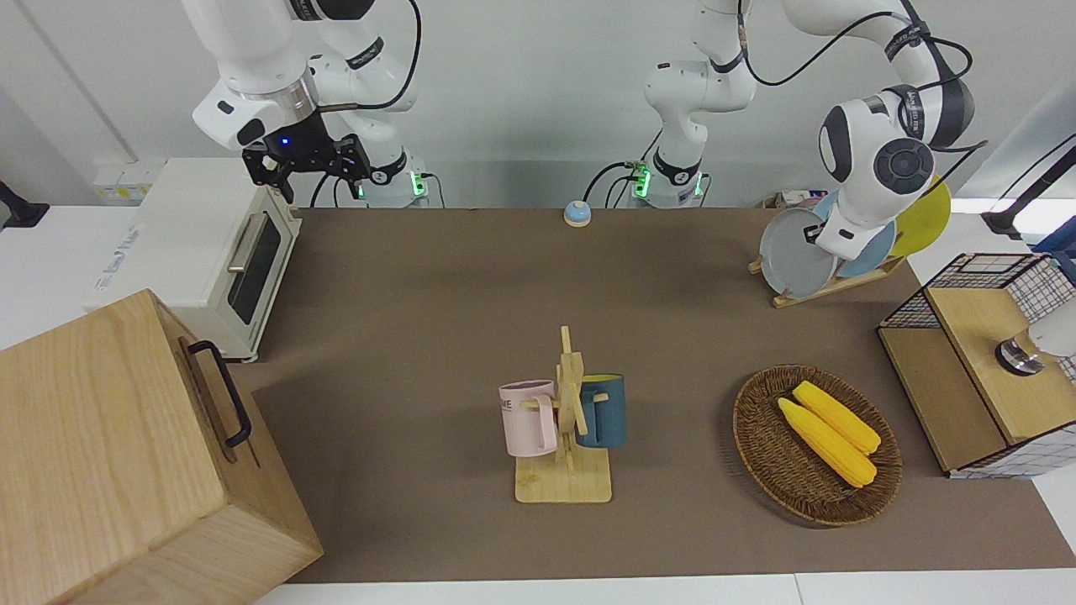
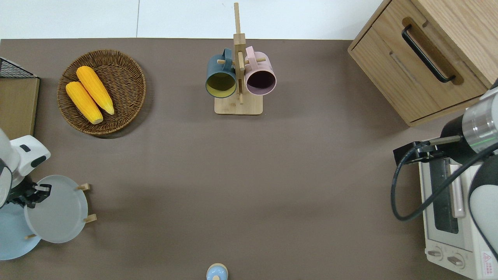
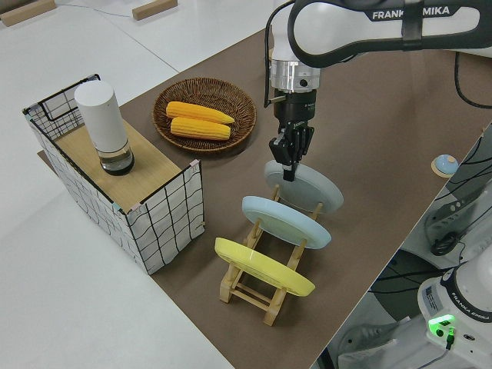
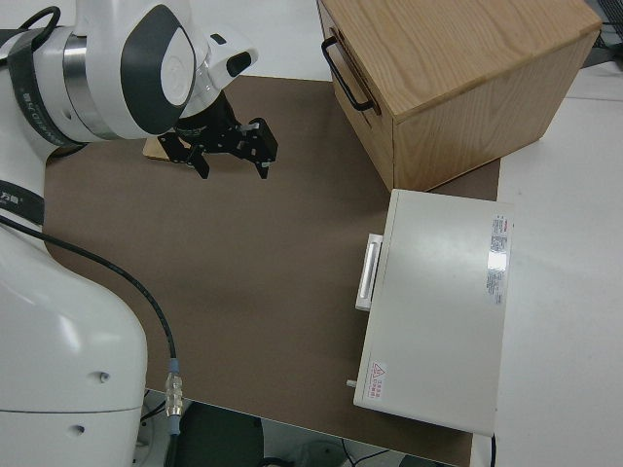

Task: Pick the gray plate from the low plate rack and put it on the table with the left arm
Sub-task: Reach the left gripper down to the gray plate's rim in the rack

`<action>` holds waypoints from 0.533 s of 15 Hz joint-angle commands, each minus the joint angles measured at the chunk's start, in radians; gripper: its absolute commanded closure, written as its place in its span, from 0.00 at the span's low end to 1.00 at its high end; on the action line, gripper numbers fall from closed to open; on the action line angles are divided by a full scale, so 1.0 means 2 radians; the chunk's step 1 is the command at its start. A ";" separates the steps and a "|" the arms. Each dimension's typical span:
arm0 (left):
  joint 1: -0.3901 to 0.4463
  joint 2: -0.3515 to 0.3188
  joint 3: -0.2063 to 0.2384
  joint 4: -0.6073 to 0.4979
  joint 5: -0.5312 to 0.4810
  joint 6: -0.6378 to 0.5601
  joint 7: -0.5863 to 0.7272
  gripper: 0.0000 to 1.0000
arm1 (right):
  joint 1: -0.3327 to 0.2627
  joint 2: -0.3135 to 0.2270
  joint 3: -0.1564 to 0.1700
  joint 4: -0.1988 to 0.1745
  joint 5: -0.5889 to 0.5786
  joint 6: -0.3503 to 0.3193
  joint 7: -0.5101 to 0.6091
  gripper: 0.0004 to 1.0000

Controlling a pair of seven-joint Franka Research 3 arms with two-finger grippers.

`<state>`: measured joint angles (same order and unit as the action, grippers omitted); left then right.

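In the lower left of the overhead view, the gray plate [image 2: 56,210] stood on edge in the low plate rack [image 2: 90,218], at the left arm's end of the table [image 2: 249,175] and close to the robots. It leaned back toward the light blue plate [image 2: 11,237], which stood in the next slot and ran off the frame's left edge. The left gripper [image 2: 35,191] sat at the gray plate's upper rim, at the left margin of that view, with its fingers closed onto the rim from either side. In the left side view, at frame centre, the same gripper [image 3: 289,163] pointed down at a slant from the left arm [image 3: 346,31], its fingertips narrowed together on the top edge of the plate [image 3: 307,187].

The plate's face was turned toward the middle of the table and tilted upward, so its disc ran roughly parallel to the two plates next to it. In the front view, at the upper right, the arm's wrist covered part of the rim, and the plate's lower edge was hidden among the rack's bars [image 1: 828,286]. The yellow plate [image 3: 261,267] occupied the rack's last slot.

The right gripper [image 4: 226,146] was parked, its fingers spread apart.

Farther from the robots, in the upper left of the overhead view, a wicker basket [image 2: 124,77] held two corn cobs [image 2: 89,94].
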<state>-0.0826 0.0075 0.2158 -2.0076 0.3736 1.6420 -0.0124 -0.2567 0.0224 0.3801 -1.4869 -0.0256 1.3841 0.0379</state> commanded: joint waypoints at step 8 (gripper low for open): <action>-0.003 -0.009 -0.001 0.054 0.003 -0.061 -0.001 1.00 | -0.013 -0.001 0.012 0.005 -0.003 -0.007 0.006 0.02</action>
<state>-0.0830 -0.0003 0.2154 -1.9789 0.3733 1.6152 -0.0130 -0.2567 0.0224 0.3801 -1.4869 -0.0256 1.3841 0.0379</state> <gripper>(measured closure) 0.877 0.013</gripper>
